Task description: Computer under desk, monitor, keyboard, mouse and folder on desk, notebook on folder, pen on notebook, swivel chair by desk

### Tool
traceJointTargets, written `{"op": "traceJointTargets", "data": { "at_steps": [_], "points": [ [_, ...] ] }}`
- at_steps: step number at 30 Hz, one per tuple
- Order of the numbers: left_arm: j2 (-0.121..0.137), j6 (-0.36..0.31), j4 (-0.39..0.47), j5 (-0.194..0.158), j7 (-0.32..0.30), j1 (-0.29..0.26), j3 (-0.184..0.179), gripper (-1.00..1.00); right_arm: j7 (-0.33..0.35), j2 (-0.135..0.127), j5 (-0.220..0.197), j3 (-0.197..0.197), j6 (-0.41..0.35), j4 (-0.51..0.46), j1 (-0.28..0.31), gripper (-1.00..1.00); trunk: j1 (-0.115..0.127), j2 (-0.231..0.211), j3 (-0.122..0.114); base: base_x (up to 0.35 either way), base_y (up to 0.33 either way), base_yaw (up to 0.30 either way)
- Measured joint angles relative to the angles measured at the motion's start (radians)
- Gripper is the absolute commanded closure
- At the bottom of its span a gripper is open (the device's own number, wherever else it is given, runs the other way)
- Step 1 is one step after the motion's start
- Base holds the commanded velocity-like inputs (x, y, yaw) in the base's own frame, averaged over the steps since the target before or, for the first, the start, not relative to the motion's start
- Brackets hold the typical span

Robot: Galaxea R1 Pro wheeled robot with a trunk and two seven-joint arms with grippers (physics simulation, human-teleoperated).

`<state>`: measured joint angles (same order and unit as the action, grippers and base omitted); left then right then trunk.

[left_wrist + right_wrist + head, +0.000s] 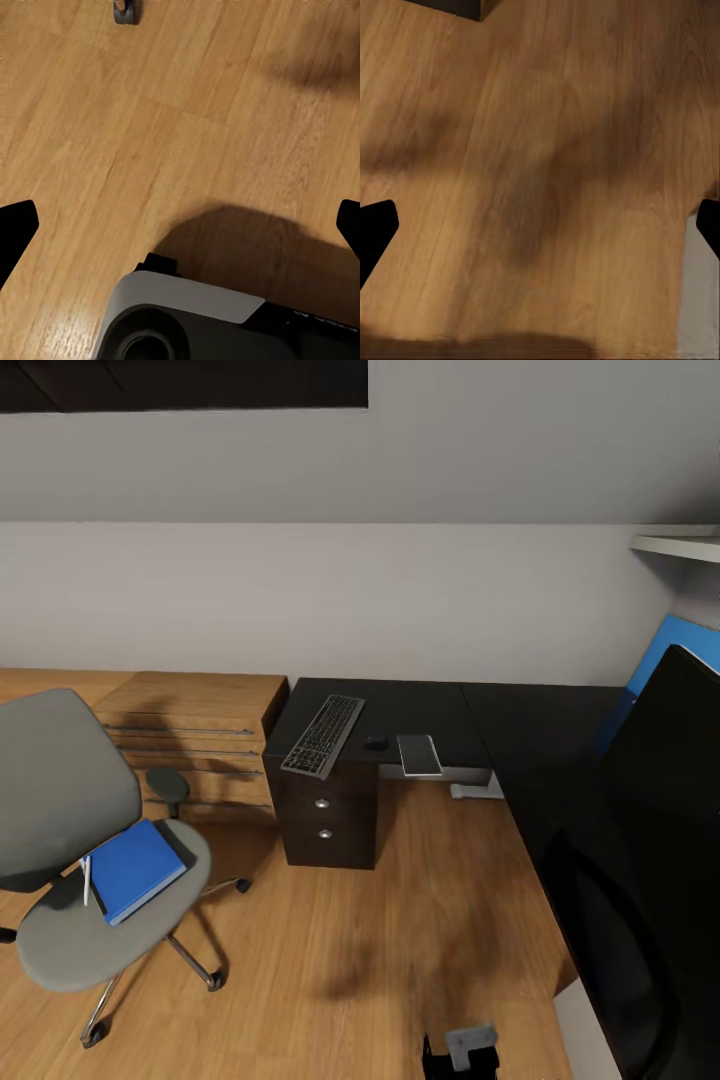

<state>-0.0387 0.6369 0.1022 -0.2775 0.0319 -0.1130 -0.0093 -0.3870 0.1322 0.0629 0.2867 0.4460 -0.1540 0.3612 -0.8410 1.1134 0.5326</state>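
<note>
While both wrist views look down at the wood-plank floor (150,135), left gripper (180,225) and right gripper (540,225) each have their two black fingertips at opposite frame edges: spread wide, nothing between them. Left fingertip (15,229), right fingertip (375,229). Grey-and-black robot base (187,315) sits under the left one.

Head view, outward:
- One grey padded swivel chair (60,800), black armrests, chrome star base on casters, on the floor well apart from the worktop.
- One flat bright-blue folder (135,868) with a white page edge, lying on the chair seat.
- One thin light-coloured pen (86,881) on the seat, touching the folder's near-left edge.
- One L-shaped black-topped worktop (500,730) with a dark drawer unit (325,815), two round knobs.
- One long flat black keyboard (323,735), dark grey keys, lying diagonally on the worktop over the drawers.
- One small dark mouse (376,743) just beside the keyboard.
- One thin grey rectangular notebook (419,754) beside the mouse, overhanging the worktop's front edge.
- One wide black flat monitor (665,760) on the worktop's right wing, blue back panel (670,650) behind it.
- One light-wood dresser (200,735) beside the drawer unit.
</note>
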Motion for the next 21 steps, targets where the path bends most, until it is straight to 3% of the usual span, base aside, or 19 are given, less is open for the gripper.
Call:
{"op": "traceJointTargets", "data": {
  "at_steps": [11,21],
  "points": [
    [0.000,0.088,-0.016,-0.001,0.001,0.000,0.001,-1.00,0.024,0.002,-0.002,-0.001,0.012,0.107,0.000,-1.00,0.000,0.000,0.000,-0.219,0.000,0.000],
    [0.001,0.098,-0.020,0.001,0.001,0.000,0.000,-1.00,0.193,-0.002,-0.001,-0.006,0.012,0.117,0.000,-1.00,0.004,-0.007,-0.003,-0.058,0.000,0.000]
  ]
}}
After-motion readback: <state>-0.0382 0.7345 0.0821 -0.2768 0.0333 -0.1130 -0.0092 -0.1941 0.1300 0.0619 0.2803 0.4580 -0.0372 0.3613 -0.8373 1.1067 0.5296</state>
